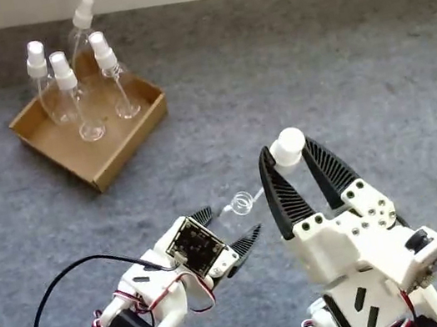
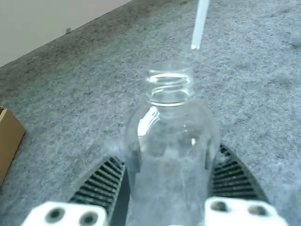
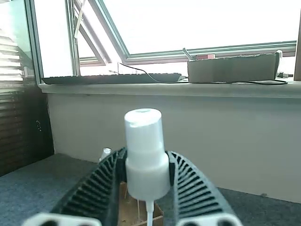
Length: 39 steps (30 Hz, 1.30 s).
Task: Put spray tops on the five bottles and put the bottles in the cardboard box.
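Left gripper [image 1: 229, 223]: clamped round the body of a clear plastic bottle [image 2: 169, 155], both ribbed black fingers pressed on its sides, open threaded neck poking out past the tips

Right gripper [image 1: 288, 155]: closed on a white plastic spray top [image 3: 146, 155], pinched at the collar so the thin dip tube [image 2: 200, 23] hangs free

Why held like that: looks to me like one arm steadies the bottle with its mouth aimed at the other arm, so the tube can be threaded in; the tube's tip is near the mouth but not inside

Where the task stuff is: bottle and top both up off the grey carpet-like table cover [image 1: 309, 54], in front of the arms, well apart from the shallow brown cardboard box [image 1: 129, 158]

Box: four clear bottles [image 1: 70, 88] standing upright inside, white tops already on, so I'd guess this is the last one

Writing/labels: nothing readable, bottles look bare and the box walls plain

Watch out for: the floppy tube missing that narrow neck
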Motion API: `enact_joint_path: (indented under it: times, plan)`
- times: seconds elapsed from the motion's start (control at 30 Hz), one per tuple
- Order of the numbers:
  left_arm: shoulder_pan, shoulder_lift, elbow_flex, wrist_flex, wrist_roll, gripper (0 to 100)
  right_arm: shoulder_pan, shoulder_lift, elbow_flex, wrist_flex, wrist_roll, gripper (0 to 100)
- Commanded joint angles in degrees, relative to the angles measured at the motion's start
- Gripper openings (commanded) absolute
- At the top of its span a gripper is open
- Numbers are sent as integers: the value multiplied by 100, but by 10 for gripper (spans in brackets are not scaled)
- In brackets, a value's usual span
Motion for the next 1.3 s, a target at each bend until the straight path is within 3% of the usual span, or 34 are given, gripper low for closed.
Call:
enact_joint_path:
  times: [0.0,0.87,1.27]
  plan:
    - [180,-110,110,-35,62,60,-66,-31,-251,13,62,27]
    - [295,-119,110,-44,44,60,-75,-31,-242,716,26,27]
    - [295,-119,110,-202,44,60,-75,-22,-242,1903,62,27]
